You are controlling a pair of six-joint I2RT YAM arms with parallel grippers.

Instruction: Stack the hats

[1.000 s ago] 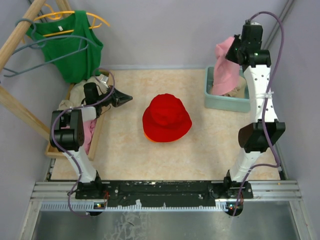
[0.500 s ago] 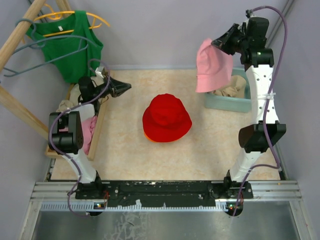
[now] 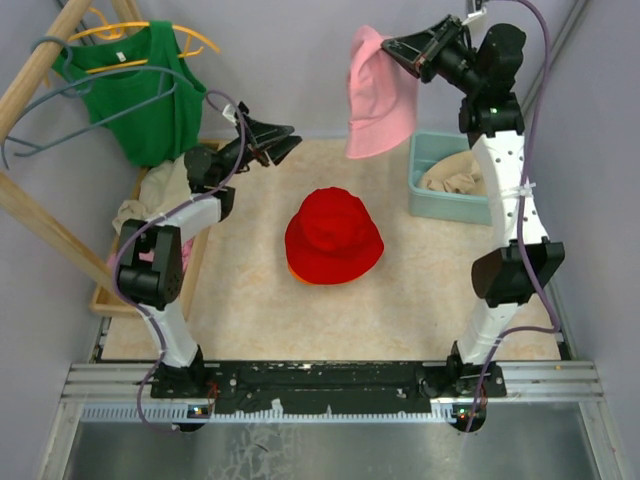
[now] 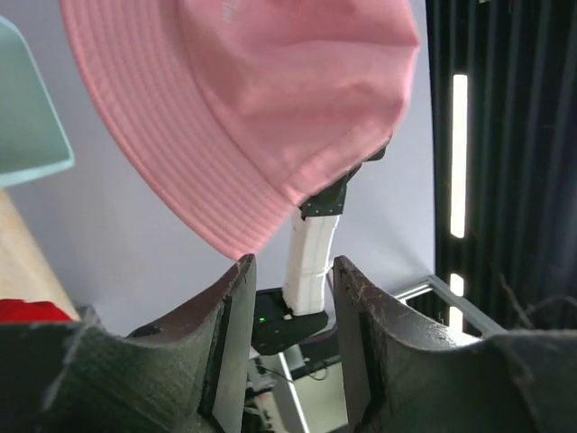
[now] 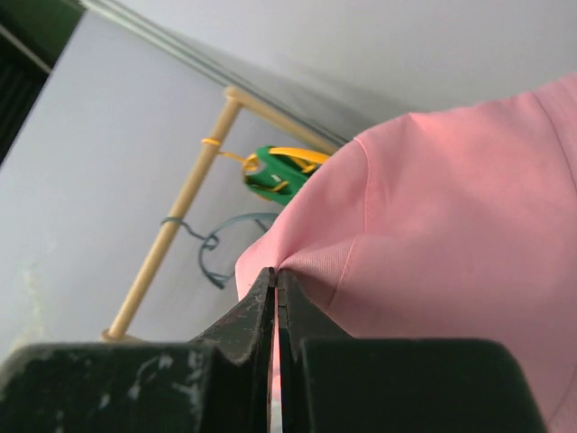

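Observation:
A red hat (image 3: 333, 235) lies in the middle of the table on top of an orange hat, of which only a rim (image 3: 297, 272) shows. High above the back of the table hangs the pink hat (image 3: 380, 95), brim down, with my right gripper (image 3: 388, 47) shut on a pinch of its fabric (image 5: 433, 225); in the right wrist view the gripper (image 5: 275, 275) has its jaws pressed together. My left gripper (image 3: 285, 140) is raised at the left, pointing right toward the pink hat (image 4: 252, 117). Its jaws stand apart with nothing between them (image 4: 290, 271).
A teal bin (image 3: 425, 205) at the back right holds beige fabric (image 3: 450, 182). A wooden tray (image 3: 193, 265) on the left holds beige and pink cloths. A green tank top (image 3: 150, 95) hangs on a hanger from a wooden rack at the back left.
My right arm has lifted the pink hat out of the teal bin and swung it up and to the left. My left gripper has risen from the tray, moved right and opened.

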